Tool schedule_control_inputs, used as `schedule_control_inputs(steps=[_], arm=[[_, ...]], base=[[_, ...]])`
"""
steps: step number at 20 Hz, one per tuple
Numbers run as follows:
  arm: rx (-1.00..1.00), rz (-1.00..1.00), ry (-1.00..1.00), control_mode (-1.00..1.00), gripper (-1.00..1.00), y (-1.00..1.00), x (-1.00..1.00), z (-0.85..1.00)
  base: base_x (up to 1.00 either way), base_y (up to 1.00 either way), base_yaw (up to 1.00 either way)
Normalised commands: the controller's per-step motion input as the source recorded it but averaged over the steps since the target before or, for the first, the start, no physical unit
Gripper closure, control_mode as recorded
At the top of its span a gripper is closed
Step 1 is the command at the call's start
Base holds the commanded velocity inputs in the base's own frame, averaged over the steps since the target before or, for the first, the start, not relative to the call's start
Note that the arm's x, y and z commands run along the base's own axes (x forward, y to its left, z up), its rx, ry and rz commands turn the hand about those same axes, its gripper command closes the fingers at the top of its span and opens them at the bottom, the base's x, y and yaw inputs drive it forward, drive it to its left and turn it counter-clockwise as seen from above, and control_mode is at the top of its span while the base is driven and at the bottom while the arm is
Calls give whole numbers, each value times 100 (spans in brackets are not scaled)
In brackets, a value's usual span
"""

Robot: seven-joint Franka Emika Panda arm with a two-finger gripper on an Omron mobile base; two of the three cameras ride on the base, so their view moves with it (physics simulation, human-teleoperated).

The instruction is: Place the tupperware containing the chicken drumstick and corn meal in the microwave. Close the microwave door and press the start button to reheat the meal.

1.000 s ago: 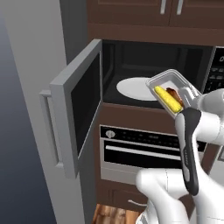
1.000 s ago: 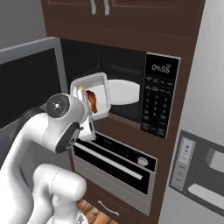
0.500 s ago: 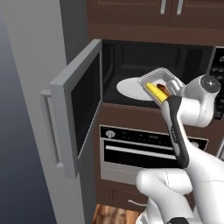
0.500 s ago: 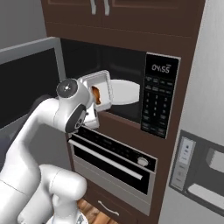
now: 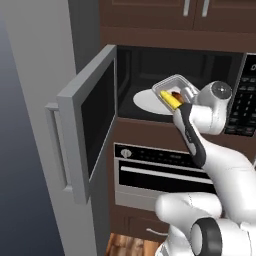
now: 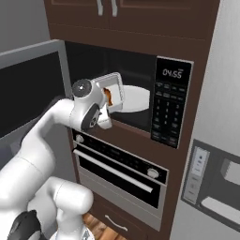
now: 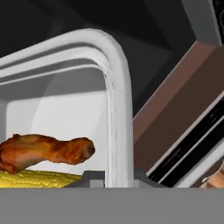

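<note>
The tupperware (image 5: pixel 174 86) is held tilted at the mouth of the microwave (image 5: pixel 200 65), just above the right front of its round white plate (image 5: pixel 145 101). My gripper (image 5: pixel 182 105) is shut on the container's near rim. Inside lie the yellow corn (image 5: pixel 169 100) and the brown chicken drumstick (image 5: pixel 176 94). In the hand view the rim (image 7: pixel 119 113) runs up between my fingertips (image 7: pixel 92 176), with the drumstick (image 7: pixel 43 150) above the corn (image 7: pixel 39 179). From the right, the tupperware (image 6: pixel 114 89) hangs before the cavity. The microwave door (image 5: pixel 91 122) stands swung open to the left.
The keypad (image 6: pixel 165 112) and lit display (image 6: pixel 171 73) flank the cavity on the right. A knobbed oven (image 5: pixel 155 175) sits below, brown cabinets (image 5: pixel 200 15) above. The fridge dispenser (image 6: pixel 213 180) is at far right. The open door (image 6: pixel 28 93) stands close by my arm's left side.
My arm has carried the tupperware up and to the left, from the right front of the opening to over the plate's edge. The door has not moved.
</note>
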Motion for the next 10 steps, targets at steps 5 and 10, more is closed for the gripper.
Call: schedule_control_inputs(steps=[5,10], arm=[[0,-1,1,-100,100,0,67,-23],[0,-4,2,-100,100,-7,72,-23]], base=[[0,0,0],[0,0,0]])
